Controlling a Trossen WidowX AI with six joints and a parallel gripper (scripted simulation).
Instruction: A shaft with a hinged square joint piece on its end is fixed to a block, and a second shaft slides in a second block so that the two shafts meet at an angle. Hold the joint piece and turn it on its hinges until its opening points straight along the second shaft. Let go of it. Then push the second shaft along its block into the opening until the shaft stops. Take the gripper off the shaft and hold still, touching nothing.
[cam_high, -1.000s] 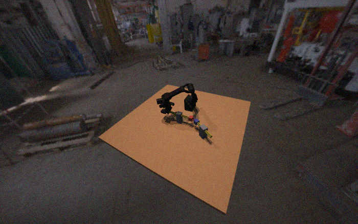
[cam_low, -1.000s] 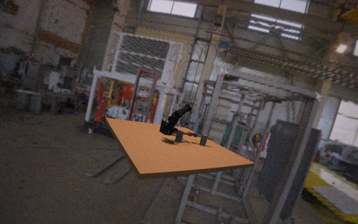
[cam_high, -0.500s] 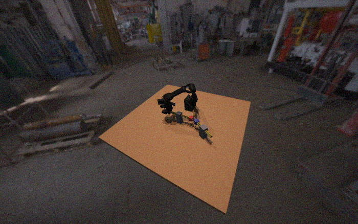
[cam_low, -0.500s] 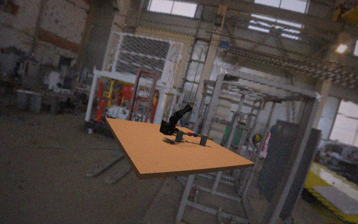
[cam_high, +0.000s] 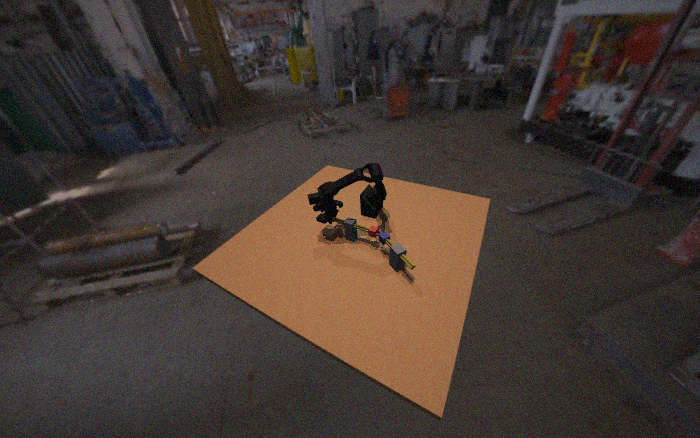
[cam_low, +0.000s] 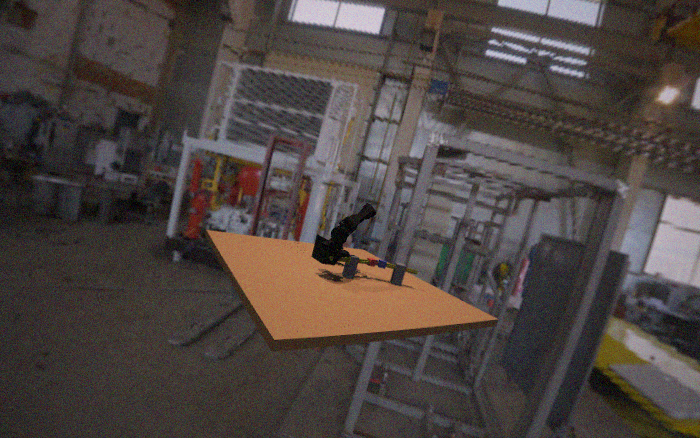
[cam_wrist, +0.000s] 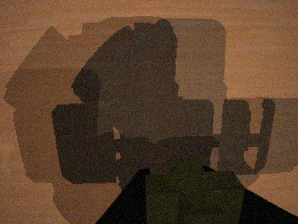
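Note:
The red joint piece (cam_high: 372, 231) (cam_low: 372, 262) sits beside a blue piece (cam_high: 384, 237) (cam_low: 382, 263) on the fixed shaft (cam_high: 407, 260), which passes through its grey block (cam_high: 396, 256) (cam_low: 397, 274). The second shaft (cam_high: 361, 227) is yellow and runs through the other grey block (cam_high: 350, 229) (cam_low: 349, 268) to the red piece. How far it sits inside the opening is too small to tell. My gripper (cam_high: 327, 219) (cam_low: 339, 258) (cam_wrist: 173, 176) is shut on the second shaft's outer end. A dark olive shape (cam_wrist: 195, 200) fills the space between the black fingers in the wrist view.
The black arm (cam_high: 346, 181) (cam_low: 351, 223) arches over the orange table top (cam_high: 309, 289) (cam_low: 309, 315) behind the shafts. Both blocks stand up from the table. Shadows of the arm and gripper cover much of the wrist view.

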